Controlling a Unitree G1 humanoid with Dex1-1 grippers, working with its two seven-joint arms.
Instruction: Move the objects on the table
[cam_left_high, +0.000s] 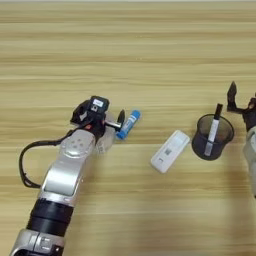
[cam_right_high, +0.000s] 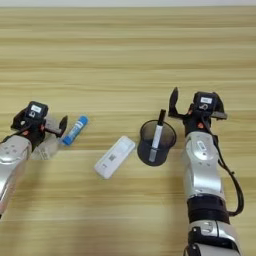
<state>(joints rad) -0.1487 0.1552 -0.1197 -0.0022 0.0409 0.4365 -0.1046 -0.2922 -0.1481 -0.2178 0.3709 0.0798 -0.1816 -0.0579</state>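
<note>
The left pincer (cam_left_high: 114, 131) covers most of the clear tape roll (cam_left_high: 105, 142) but is not gripping it. The right pincer (cam_right_high: 181, 111) stands wide beside the mesh cup (cam_right_high: 157, 142), through which the pen's (cam_right_high: 157, 136) lower end shows.

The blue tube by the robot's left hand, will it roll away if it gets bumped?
Probably, yes. The blue tube looks round and lies on its side on the flat table, so a sideways nudge would likely roll it. It also looks small and light, so the left end effector, right beside it, could easily knock it away.

Robot workbench: bare wooden table (cam_left_high: 130, 45)
</note>
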